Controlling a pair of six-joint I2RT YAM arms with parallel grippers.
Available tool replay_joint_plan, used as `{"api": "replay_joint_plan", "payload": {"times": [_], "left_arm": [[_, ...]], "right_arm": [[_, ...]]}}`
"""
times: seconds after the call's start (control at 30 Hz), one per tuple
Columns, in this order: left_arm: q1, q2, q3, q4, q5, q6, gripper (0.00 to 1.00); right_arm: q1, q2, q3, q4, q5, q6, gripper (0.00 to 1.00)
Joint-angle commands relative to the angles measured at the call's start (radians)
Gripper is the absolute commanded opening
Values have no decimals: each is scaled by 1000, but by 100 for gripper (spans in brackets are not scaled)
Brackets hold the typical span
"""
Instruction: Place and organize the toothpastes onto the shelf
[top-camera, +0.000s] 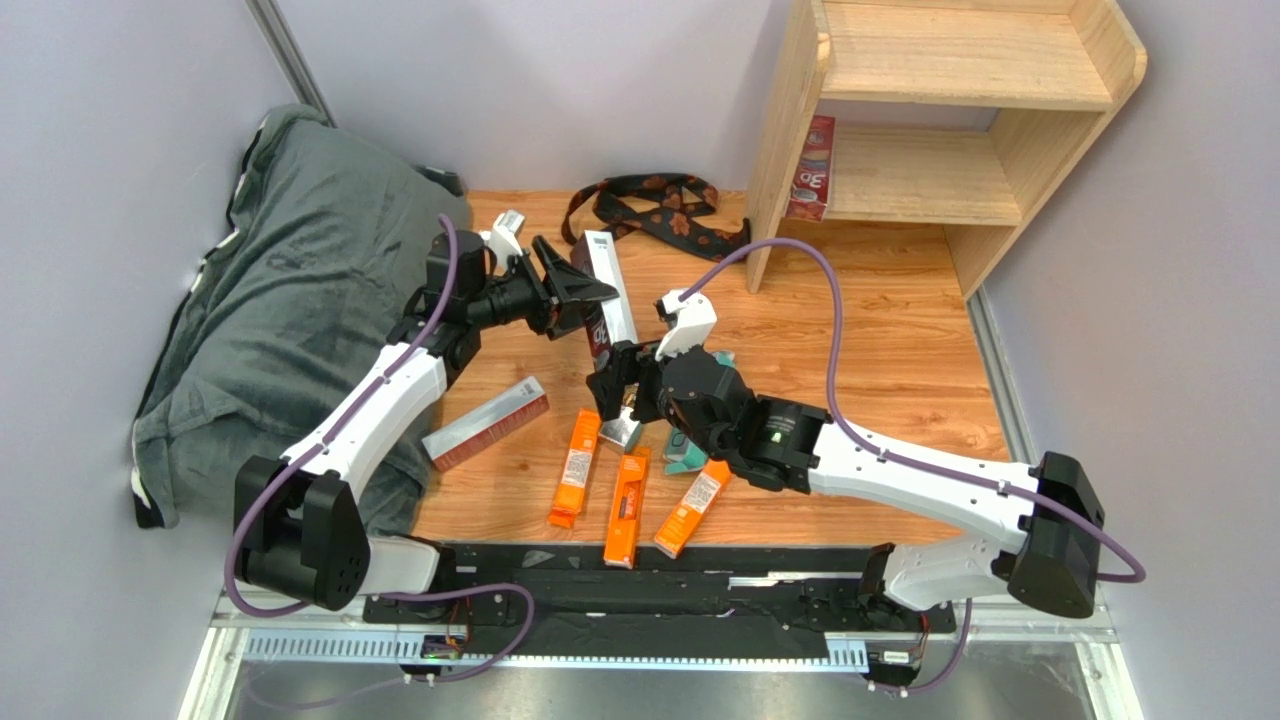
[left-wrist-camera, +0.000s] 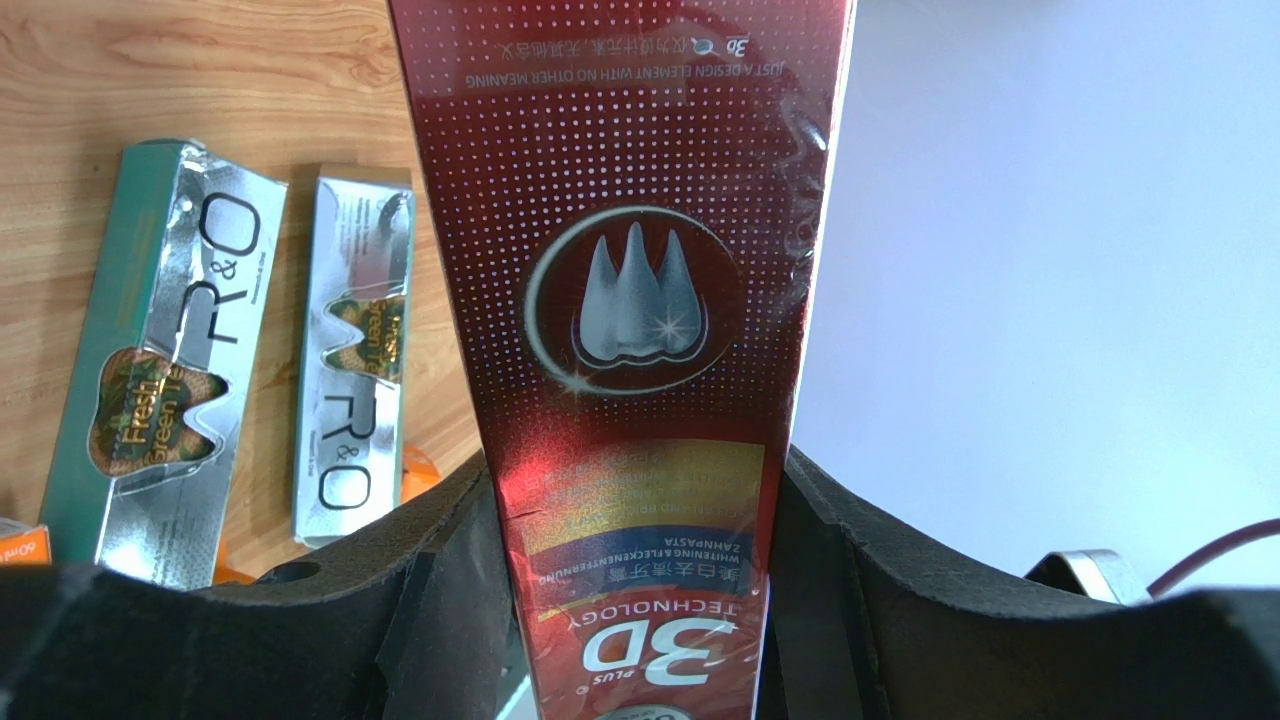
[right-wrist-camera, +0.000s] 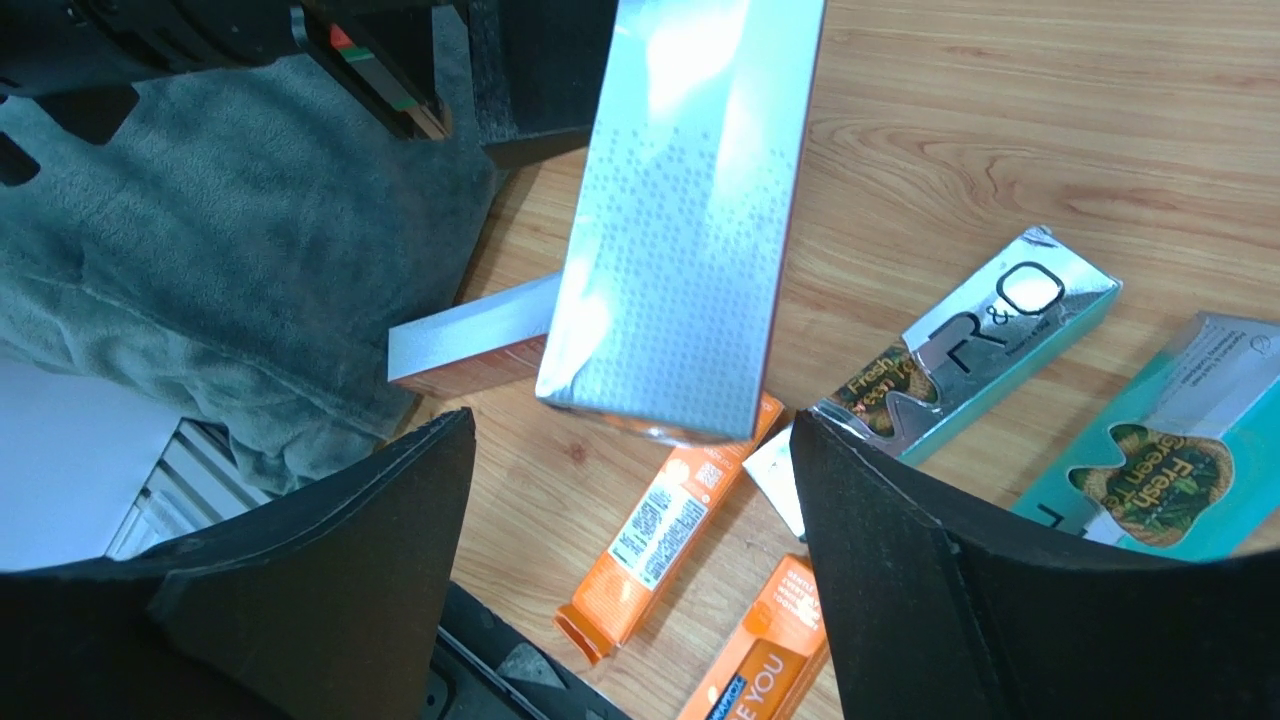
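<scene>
My left gripper (top-camera: 568, 285) (left-wrist-camera: 639, 600) is shut on a dark red "3D" toothpaste box (top-camera: 609, 300) (left-wrist-camera: 646, 285) and holds it above the floor. Its silver back shows in the right wrist view (right-wrist-camera: 676, 225). My right gripper (top-camera: 619, 393) (right-wrist-camera: 631, 450) is open and empty, with that box's free end just ahead of its fingertips. On the floor lie three orange boxes (top-camera: 574, 468) (top-camera: 628, 507) (top-camera: 691, 507), a silver-white box (left-wrist-camera: 353, 353) (right-wrist-camera: 969, 345), a teal box (left-wrist-camera: 143, 390) (right-wrist-camera: 1187, 450) and another dark red box (top-camera: 484, 425). A third dark red box (top-camera: 812, 168) stands on the lower tier of the wooden shelf (top-camera: 1052, 150).
A patterned strap (top-camera: 661, 203) lies on the floor left of the shelf. A grey cloth heap (top-camera: 286, 285) fills the left side. Grey walls close in the wooden floor (top-camera: 887, 345). A black rail (top-camera: 676, 578) runs along the near edge.
</scene>
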Motion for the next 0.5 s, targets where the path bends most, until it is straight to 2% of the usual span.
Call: {"api": "replay_joint_plan", "payload": {"times": [0.0,0.07,0.17,0.47], "left_arm": [[-7,-40,3,67,27,-12,39],[-7,-43,4,67,28,-12,39],[-7,-49,4,74,30,-14,39],[-7,-66,-8,87,34,-14,40]], "right_arm": [[-22,43,74,52,33,38,79],[-36,57,78,46,34,56,76],[-52,69,81,44,28,79,64],[-60,70,75,32,50,101,40]]}}
